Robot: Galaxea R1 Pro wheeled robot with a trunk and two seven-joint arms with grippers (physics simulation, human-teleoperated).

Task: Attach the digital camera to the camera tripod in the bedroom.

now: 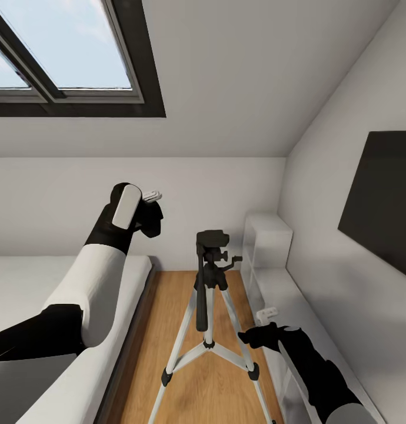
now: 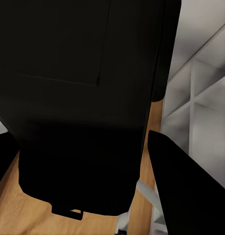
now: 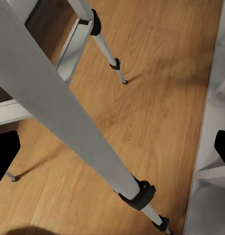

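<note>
- Filling most of the left wrist view, the small black boxy digital camera sits between the dark fingers of the left gripper; in the head view that gripper is raised above the grey bed with its white mattress, up and to the left of the tripod's top, with the camera itself hard to tell apart from the black hand; I judge the camera picked up and carried, not yet mounted.
- Standing on the light wood floor between the bed and the white open-shelved unit, the tall camera tripod with silver-white legs and black joints is upright, legs spread; its black pan head is bare, nothing seated on it; the camera is near but clearly apart from it.
- Hanging low beside the tripod's right-hand leg, the right gripper holds nothing; its fingertips sit at opposite edges of the right wrist view, so the jaws stand wide; that view looks down past a leg to the floor.
- Left to do, as I read it: bring the camera across and down until its base meets the pan head, level and centred; the right arm seems placed to steady the stand.
- Beyond these, a black wall-mounted television panel and a dark-framed skylight in the sloped ceiling mark the bedroom.
</note>
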